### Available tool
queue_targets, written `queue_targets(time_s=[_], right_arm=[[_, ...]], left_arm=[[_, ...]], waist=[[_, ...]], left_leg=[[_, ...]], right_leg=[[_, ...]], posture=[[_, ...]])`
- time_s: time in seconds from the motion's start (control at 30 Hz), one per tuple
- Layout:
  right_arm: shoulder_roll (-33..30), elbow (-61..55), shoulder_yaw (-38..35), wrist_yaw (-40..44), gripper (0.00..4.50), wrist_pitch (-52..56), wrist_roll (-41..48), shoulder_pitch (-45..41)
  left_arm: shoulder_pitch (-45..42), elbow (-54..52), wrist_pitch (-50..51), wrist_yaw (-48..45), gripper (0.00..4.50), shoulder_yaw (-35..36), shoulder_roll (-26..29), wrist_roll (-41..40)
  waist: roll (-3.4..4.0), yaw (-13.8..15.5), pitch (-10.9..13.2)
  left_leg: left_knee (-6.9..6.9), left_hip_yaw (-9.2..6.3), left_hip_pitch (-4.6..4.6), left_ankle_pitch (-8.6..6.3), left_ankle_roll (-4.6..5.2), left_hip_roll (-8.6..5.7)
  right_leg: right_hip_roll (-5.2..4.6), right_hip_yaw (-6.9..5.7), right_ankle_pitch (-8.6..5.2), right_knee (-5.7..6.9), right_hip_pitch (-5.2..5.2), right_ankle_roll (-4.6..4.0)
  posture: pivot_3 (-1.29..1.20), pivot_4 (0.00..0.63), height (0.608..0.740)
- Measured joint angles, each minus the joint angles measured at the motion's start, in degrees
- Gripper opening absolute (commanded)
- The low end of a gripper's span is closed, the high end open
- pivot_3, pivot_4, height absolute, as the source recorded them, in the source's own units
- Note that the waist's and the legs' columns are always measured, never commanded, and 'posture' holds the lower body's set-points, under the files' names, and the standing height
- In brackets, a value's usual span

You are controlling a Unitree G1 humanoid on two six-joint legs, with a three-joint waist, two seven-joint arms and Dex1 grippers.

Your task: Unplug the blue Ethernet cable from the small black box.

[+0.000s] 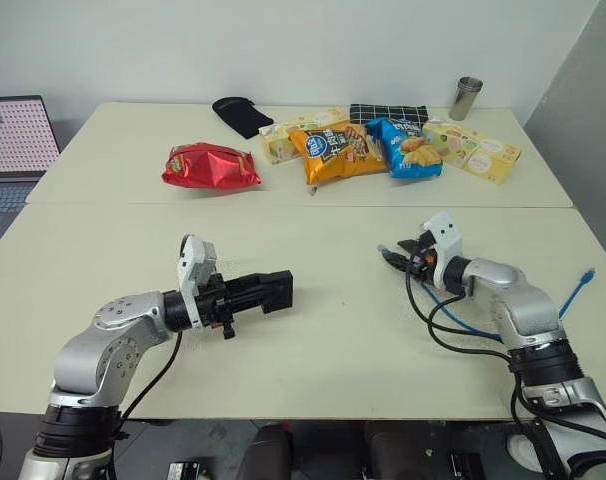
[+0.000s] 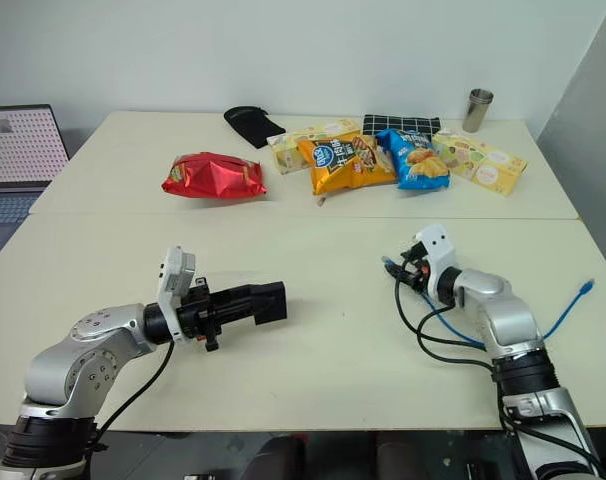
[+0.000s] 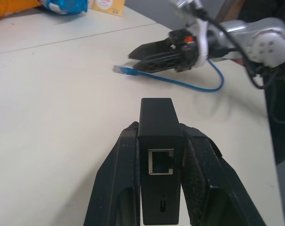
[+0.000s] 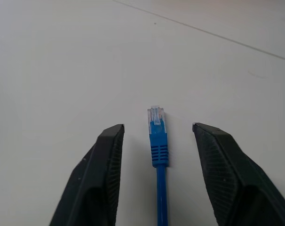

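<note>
The small black box is clamped between the left gripper fingers, its port empty. The right gripper fingers are apart, with the blue Ethernet cable plug lying loose between them on the bench.

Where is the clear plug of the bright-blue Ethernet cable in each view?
Left eye: clear plug of the bright-blue cable, at right hand's tips.
Right eye: same.
Left wrist: centre-top, on table.
Right wrist: centre, between open fingers.
Shared landmark: right hand's black fingers.
</note>
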Motion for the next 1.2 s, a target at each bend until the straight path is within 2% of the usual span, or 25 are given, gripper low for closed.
queue_targets(time_s=[0.1,0.27,0.5,0.63,0.73,0.8,0.93,0.97,1.2], right_arm=[[-4.1,-4.5,0.4,5.8,3.95,0.0,0.7,1.3],[-3.9,-15.1,1.1,11.0,3.95,3.8,5.6,0.3],[4.3,-18.3,8.7,8.4,3.95,7.3,4.3,-7.7],[6.5,-18.1,11.7,8.4,3.95,7.4,3.1,-10.5],[6.6,-17.7,12.0,8.5,3.95,7.3,2.3,-10.7],[6.5,-17.5,12.0,8.6,3.99,7.3,2.2,-10.7],[6.4,-17.5,12.0,9.1,3.99,7.6,2.2,-10.6],[6.4,-17.6,12.0,9.1,3.99,7.7,2.2,-10.6],[6.6,-18.7,12.0,8.5,3.99,9.0,2.2,-8.7]], left_arm=[[-0.5,3.0,-3.3,4.9,0.79,1.5,-2.3,2.5],[-1.3,10.1,-14.9,11.9,0.79,4.0,-6.3,9.3],[-6.1,28.9,-37.3,24.7,0.79,6.9,-9.8,21.6],[-8.6,37.7,-44.8,28.7,0.79,7.1,-12.9,23.4],[-10.4,41.7,-47.2,29.9,0.79,7.6,-13.0,23.5],[-10.6,43.2,-48.4,29.9,1.49,8.1,-13.0,23.4],[-9.4,45.4,-48.2,29.3,2.31,8.6,-13.3,22.6],[-9.2,45.1,-48.0,29.0,2.37,8.6,-13.3,22.4],[-2.7,36.1,-43.2,29.6,3.93,8.8,-12.6,21.3]], waist=[[0.01,0.1,0.0],[0.0,-0.3,0.0],[-0.02,0.0,0.0],[-0.11,0.4,-0.1],[-0.15,0.4,-0.1],[-0.14,0.1,-0.1],[-0.1,-0.1,-0.1],[-0.09,-0.1,-0.1],[-0.08,-0.4,-0.1]], left_leg=[[0.0,0.0,-0.01,0.0,0.01,-0.01],[0.0,-0.01,0.07,0.0,0.0,0.01],[0.03,-0.08,0.04,0.01,-0.02,-0.06],[0.08,-0.19,-0.11,0.02,-0.02,-0.06],[0.12,-0.14,-0.06,0.02,-0.02,-0.11],[0.12,-0.13,-0.01,0.02,-0.01,-0.12],[0.09,-0.16,0.02,0.02,-0.01,-0.11],[0.08,-0.16,0.03,0.02,-0.01,-0.11],[0.05,-0.21,0.08,0.01,-0.01,-0.04]], right_leg=[[0.0,0.0,0.0,0.0,-0.01,0.0],[0.0,0.0,0.01,0.03,-0.01,-0.02],[-0.03,-0.07,0.02,0.04,0.0,-0.03],[-0.13,-0.17,0.03,-0.02,-0.01,0.0],[-0.15,-0.13,0.06,0.01,0.02,0.05],[-0.11,-0.13,0.06,0.06,0.03,0.05],[-0.08,-0.14,0.06,0.07,0.02,0.04],[-0.08,-0.14,0.06,0.08,0.01,0.04],[-0.1,-0.02,0.06,0.07,0.01,0.04]], posture=[[0.0,0.15,0.74],[0.0,0.15,0.74],[0.0,0.15,0.74],[0.0,0.15,0.74],[0.0,0.15,0.74],[0.0,0.15,0.74],[0.0,0.15,0.74],[0.0,0.15,0.74],[0.0,0.15,0.74]])
